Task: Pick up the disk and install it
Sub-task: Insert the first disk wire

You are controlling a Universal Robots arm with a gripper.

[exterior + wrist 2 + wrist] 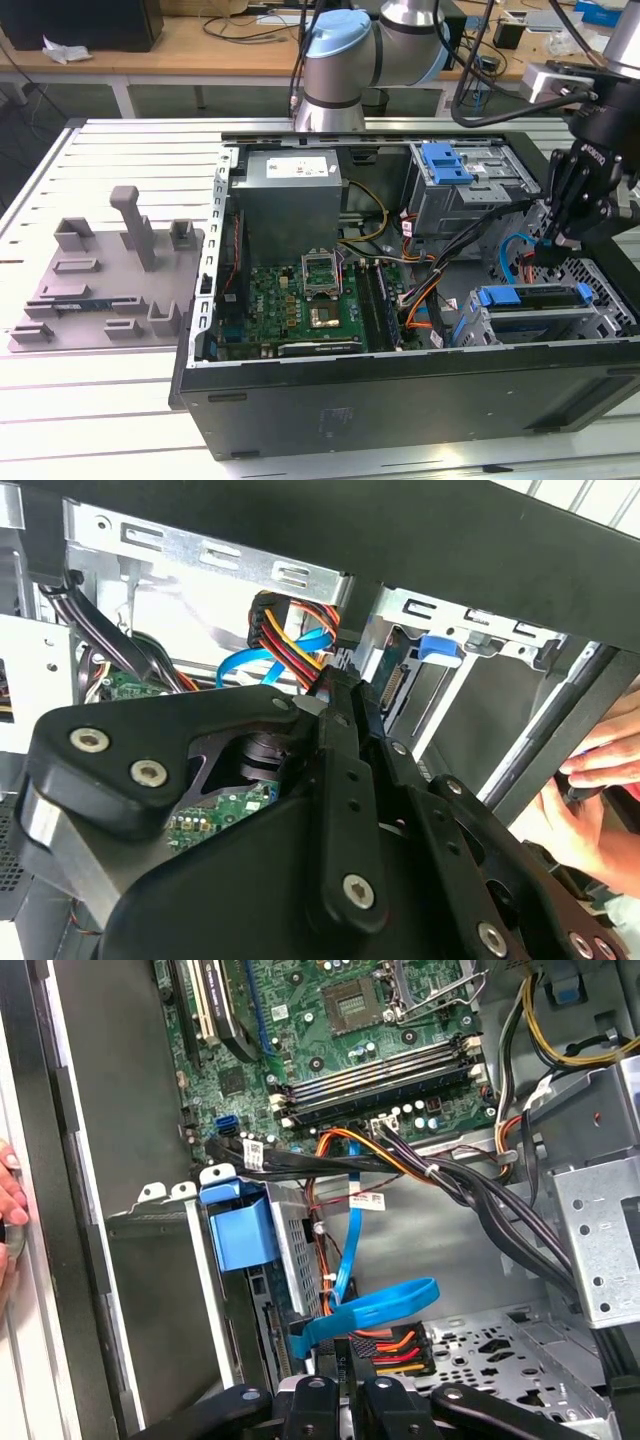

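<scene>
Looking into the open computer case in the exterior view, you find the disk seated in the drive cage at about 4 o'clock, with its blue bracket on top. The pincer hangs just beside it at 1 o'clock, clenched, with its tips at the cable ends. I cannot tell whether it pinches a plug. The risk, I think, is the cables: the blue cable and the red, orange and yellow wires lie against the tips and could be caught or pulled. A person's hands are beyond the case edge, away from the arm. I count one disk, one pincer, one blue cable, one wire bundle, two hands and one grey fixture on the surface.
</scene>
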